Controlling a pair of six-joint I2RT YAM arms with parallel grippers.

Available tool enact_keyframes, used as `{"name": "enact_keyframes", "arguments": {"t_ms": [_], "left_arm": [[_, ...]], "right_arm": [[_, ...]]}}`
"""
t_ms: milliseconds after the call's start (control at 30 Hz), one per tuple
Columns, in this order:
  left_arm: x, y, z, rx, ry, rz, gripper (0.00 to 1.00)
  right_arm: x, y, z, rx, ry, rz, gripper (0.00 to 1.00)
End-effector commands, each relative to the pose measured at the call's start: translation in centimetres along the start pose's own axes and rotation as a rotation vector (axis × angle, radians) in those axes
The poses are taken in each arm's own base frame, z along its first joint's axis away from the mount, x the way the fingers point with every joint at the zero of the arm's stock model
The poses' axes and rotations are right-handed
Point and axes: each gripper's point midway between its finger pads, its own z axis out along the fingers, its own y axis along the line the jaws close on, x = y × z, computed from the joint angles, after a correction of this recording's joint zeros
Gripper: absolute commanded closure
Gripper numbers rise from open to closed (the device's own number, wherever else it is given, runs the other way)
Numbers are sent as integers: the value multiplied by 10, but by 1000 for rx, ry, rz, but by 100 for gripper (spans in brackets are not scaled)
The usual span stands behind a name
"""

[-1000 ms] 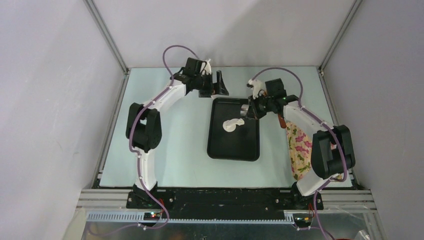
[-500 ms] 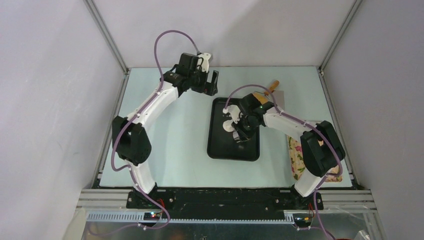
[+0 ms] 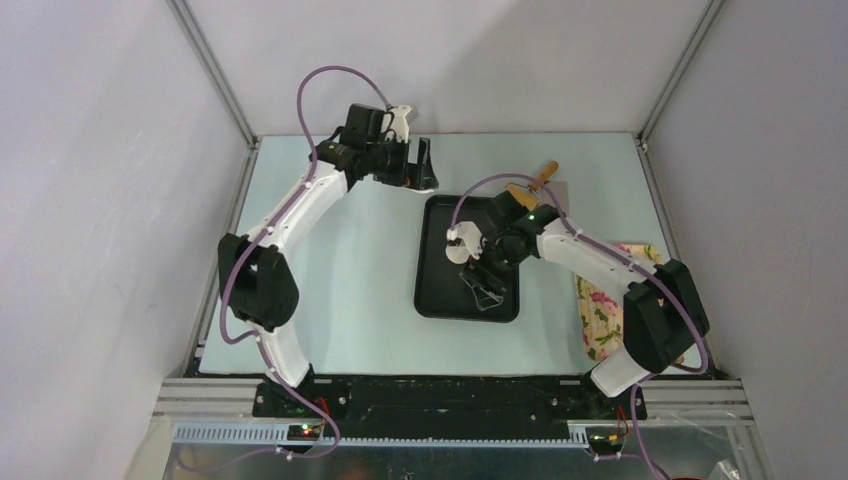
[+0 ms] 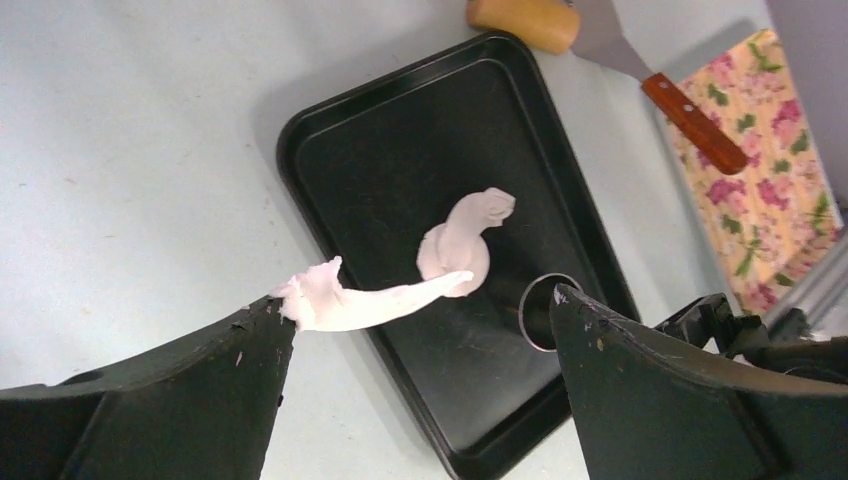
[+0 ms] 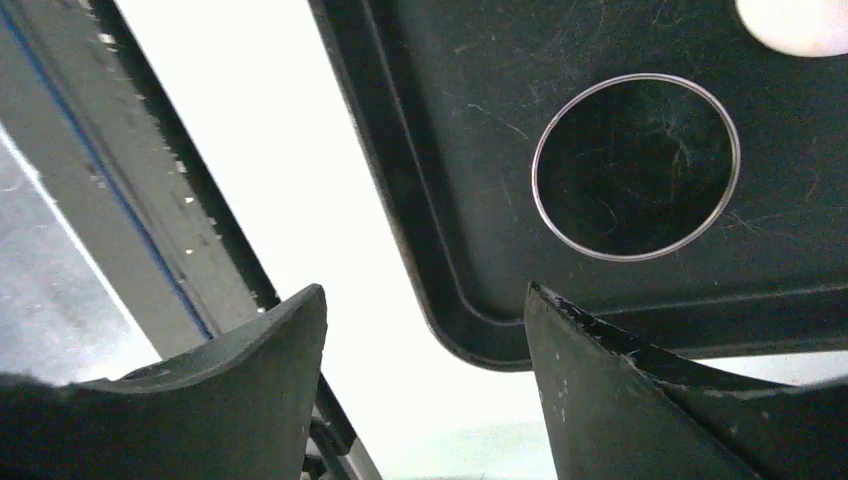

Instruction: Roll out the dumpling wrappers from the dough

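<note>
**A:** Left to right. Your left gripper (image 3: pixel 417 170) is up at the back of the table, jaws wide apart and holding nothing. But a strand of dough (image 4: pixel 345 302) clings to one fingertip (image 4: pixel 262 330).

**B:** Joined to the main piece?

**A:** Can't tell. In the wrist view it overlaps it. The dough (image 4: pixel 455 255) lies near the middle of the black tray (image 4: pixel 380 150), a flattish lump with a twisted tail (no neat ball). The round steel cup (image 5: pixel 636 167) sits just beside it on the tray. Your right gripper (image 5: pixel 425 295) hovers over the tray's near end by the cup, jaws apart, nothing between them.

**B:** Handling?

**A:** My read is that it's light, very soft and sticky. It will stretch and smear before it lifts. Don't pinch the tail, it would likely tear. Take the thick body low, from both sides.

**B:** Counts?

**A:** One lump, one stray strand, one tray, one cup, two grippers. To the right there's one rolling pin (image 4: pixel 525 15) (only its end shows), one spatula (image 4: pixel 690 120) and one floral cloth (image 4: pixel 770 170).
</note>
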Motion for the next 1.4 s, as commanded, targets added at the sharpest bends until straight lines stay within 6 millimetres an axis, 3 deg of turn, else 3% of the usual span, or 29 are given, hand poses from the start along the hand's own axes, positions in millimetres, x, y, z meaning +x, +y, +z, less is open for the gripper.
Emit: {"name": "enact_keyframes", "arguments": {"t_ms": [0,133,167,300,400,533,667,867,1100,1367], "left_arm": [[-23,-29,-12,128,-54,-18,0],[-20,-41,-9,191,-35,-66,0],[-18,-45,-5,204,-26,-85,0],[-9,-66,2,264,11,-113,0],[-4,-82,4,307,34,-123,0],[0,-101,2,360,52,-120,0],[5,-114,2,401,72,-116,0],[11,-112,11,392,88,-116,0],[16,-101,23,350,94,-116,0],[13,-98,26,337,88,-109,0]], "right_arm": [[-28,7,-43,-80,-176,15,25],[-64,-32,-90,-53,-385,157,25],[-76,-53,-103,-12,-459,176,26],[-112,-89,-124,-56,-658,315,29],[-132,-100,-125,-147,-701,400,32],[-136,-116,-94,-238,-664,491,36],[-143,-121,-85,-297,-691,497,38],[-151,-114,-84,-379,-729,478,43],[-147,-99,-82,-477,-710,457,60],[-133,-102,-71,-391,-652,426,48]]}}
